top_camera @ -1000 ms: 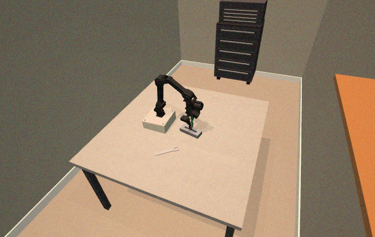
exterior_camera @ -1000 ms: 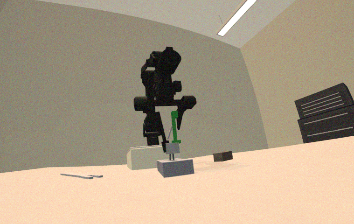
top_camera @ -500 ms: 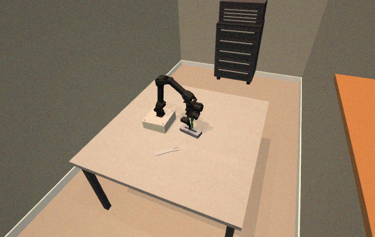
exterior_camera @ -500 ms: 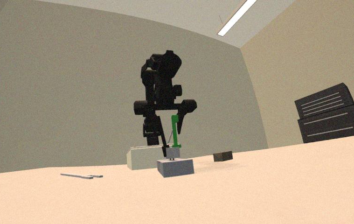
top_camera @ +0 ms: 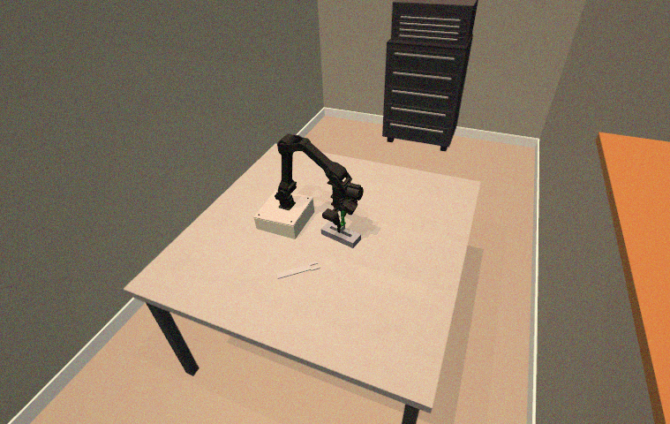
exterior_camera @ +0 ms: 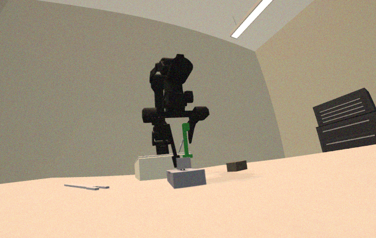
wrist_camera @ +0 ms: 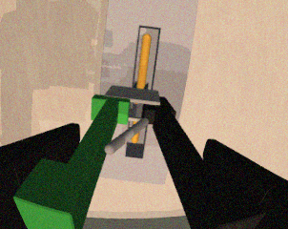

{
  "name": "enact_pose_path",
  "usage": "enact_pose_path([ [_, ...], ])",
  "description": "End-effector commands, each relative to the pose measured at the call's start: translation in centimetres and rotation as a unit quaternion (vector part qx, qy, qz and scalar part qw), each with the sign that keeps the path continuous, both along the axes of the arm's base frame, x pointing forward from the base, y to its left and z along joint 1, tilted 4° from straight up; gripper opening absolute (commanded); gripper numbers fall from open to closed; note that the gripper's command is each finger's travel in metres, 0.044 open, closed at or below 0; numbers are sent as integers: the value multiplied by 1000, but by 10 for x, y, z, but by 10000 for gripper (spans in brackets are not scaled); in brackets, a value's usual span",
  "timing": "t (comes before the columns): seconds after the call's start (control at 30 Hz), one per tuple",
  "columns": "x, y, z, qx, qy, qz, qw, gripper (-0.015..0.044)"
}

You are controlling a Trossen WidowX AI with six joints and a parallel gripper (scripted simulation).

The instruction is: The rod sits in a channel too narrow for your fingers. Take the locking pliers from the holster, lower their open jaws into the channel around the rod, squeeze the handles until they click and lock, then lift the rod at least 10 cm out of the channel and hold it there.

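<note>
The pale table top (top_camera: 380,314) (exterior_camera: 154,212) (wrist_camera: 239,72) spreads across the foreground, faintly speckled, with soft shadows. A thin forked piece (top_camera: 296,273) (exterior_camera: 80,186) lies flat on it, apart from the grey channel block (top_camera: 338,238) (exterior_camera: 186,179) (wrist_camera: 174,52). In the block's narrow slot lies the orange rod (wrist_camera: 144,62), low and lengthwise, partly hidden beneath the locking pliers (top_camera: 342,217) (exterior_camera: 185,141) (wrist_camera: 87,153). The pliers stand roughly upright over the block, one handle green, one black, their lower ends reaching into the slot; whether they surround the rod I cannot tell. The claw (top_camera: 338,209) (exterior_camera: 179,141) (wrist_camera: 143,140) is clamped on the pliers, its fingers set wide on the spread handles.

Farther back, a small dark block (exterior_camera: 236,165) rests on the table, and the black arm (top_camera: 287,168) (exterior_camera: 178,70) rises from a cream box (top_camera: 275,226) (exterior_camera: 153,170). Beyond the table, a tan floor (top_camera: 254,378) meets grey-green walls (top_camera: 144,104) (exterior_camera: 95,88) along a pale skirting. An orange slab (top_camera: 653,236) stands at one side, a dark drawer cabinet (top_camera: 422,89) (exterior_camera: 349,123) at the far wall, and a bright strip light (exterior_camera: 251,17) overhead.
</note>
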State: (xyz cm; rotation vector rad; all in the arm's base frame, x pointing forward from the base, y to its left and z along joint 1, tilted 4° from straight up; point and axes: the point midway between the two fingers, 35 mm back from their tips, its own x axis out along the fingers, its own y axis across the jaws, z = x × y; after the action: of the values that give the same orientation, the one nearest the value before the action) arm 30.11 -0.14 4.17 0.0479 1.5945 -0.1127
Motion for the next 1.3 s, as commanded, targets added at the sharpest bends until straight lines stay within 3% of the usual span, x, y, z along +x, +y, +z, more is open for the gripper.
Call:
enact_pose_path([
  [0.0, 0, 0, -2, 1, 0, 0, 1000, 320],
  [1.27, 0, 4, -2, 2, 0, 0, 1000, 270],
])
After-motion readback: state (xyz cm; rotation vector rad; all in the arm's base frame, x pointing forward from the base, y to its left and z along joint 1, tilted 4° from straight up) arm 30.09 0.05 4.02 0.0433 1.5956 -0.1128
